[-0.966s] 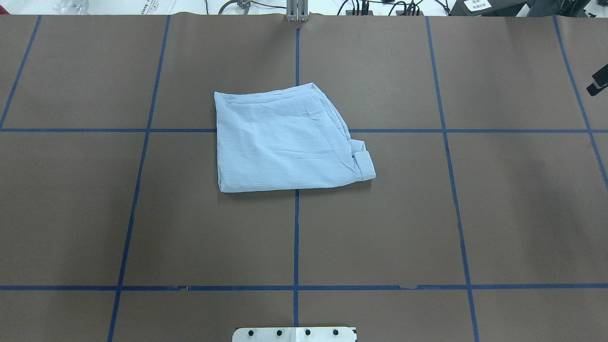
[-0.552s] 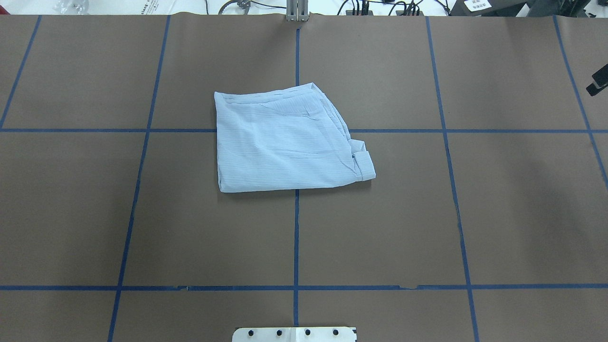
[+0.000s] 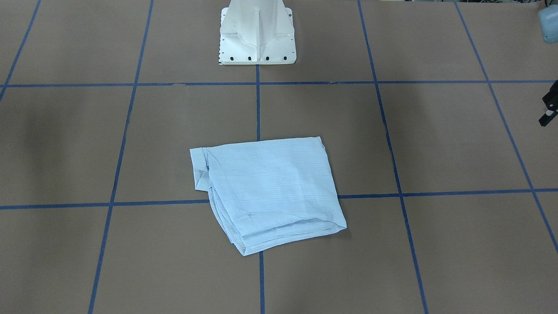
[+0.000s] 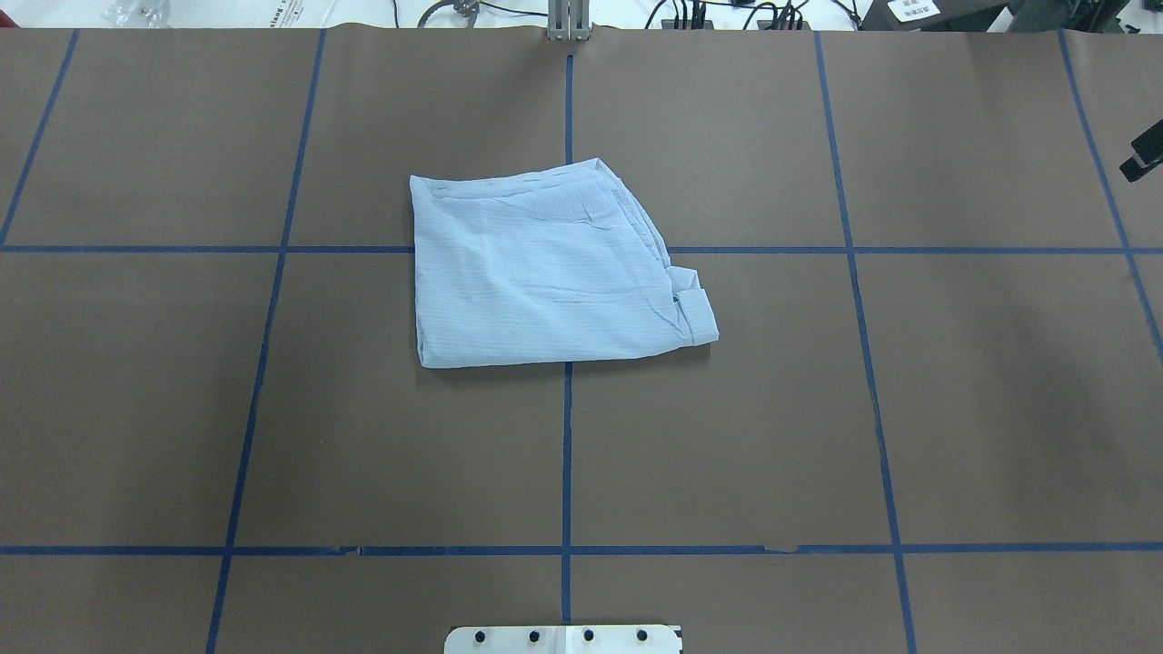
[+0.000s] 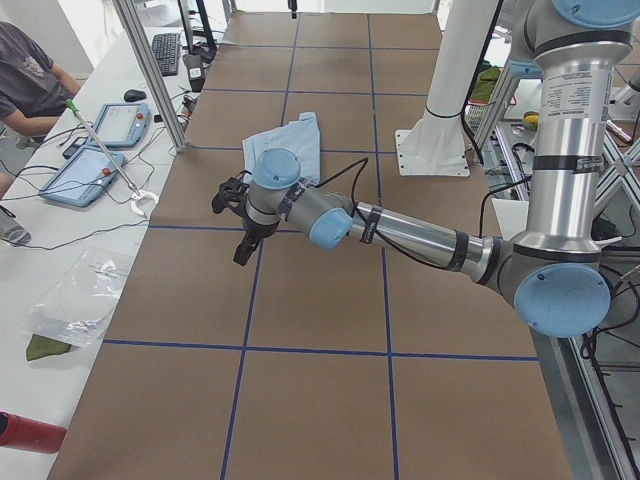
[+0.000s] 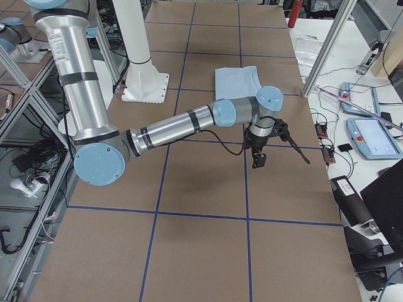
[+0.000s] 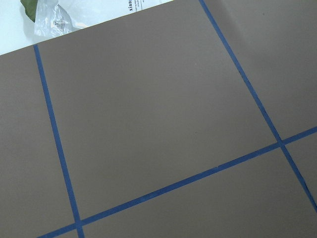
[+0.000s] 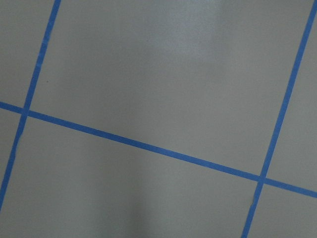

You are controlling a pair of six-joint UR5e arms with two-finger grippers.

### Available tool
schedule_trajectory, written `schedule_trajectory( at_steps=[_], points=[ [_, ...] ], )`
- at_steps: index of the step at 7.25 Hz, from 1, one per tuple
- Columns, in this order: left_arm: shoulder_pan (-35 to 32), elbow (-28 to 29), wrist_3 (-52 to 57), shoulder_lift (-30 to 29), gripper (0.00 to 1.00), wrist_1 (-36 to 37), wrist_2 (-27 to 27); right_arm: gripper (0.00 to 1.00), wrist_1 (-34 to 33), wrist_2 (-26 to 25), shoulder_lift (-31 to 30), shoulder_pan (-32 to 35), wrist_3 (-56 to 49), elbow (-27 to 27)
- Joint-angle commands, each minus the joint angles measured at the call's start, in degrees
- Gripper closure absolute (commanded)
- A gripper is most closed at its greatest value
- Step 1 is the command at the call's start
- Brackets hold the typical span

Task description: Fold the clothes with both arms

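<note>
Thin, light blue shirt [image 4: 545,272] with faint stripes, folded into a rough four-sided packet. It lies flat around the middle of the surface [image 4: 981,409], well away from every edge. The top layer is softly wrinkled. Stacked fabric edges show along one slanted side, with a turned cuff [image 4: 698,318] at its corner. The surface is matt brown paper ruled into squares by blue tape lines [image 4: 568,454], and the shirt covers one crossing. The white pedestal base [image 3: 257,35] stands apart from the shirt.

The left hand [image 5: 232,228] hangs over bare paper towards the surface's left end, and the right hand [image 6: 271,151] likewise towards its right end. Whether either is released or clenched cannot be told. Tablets [image 5: 95,150] and a crumpled plastic bag [image 5: 90,295] lie on a white bench beyond the long edge.
</note>
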Motion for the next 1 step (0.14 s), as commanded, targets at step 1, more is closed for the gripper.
schedule_trajectory(
  at_steps=[1],
  points=[
    [0.0,-0.1,0.0,0.0,0.00,-0.1,0.0,0.00,0.0,0.0,0.0,0.0,0.0,0.0]
  ],
)
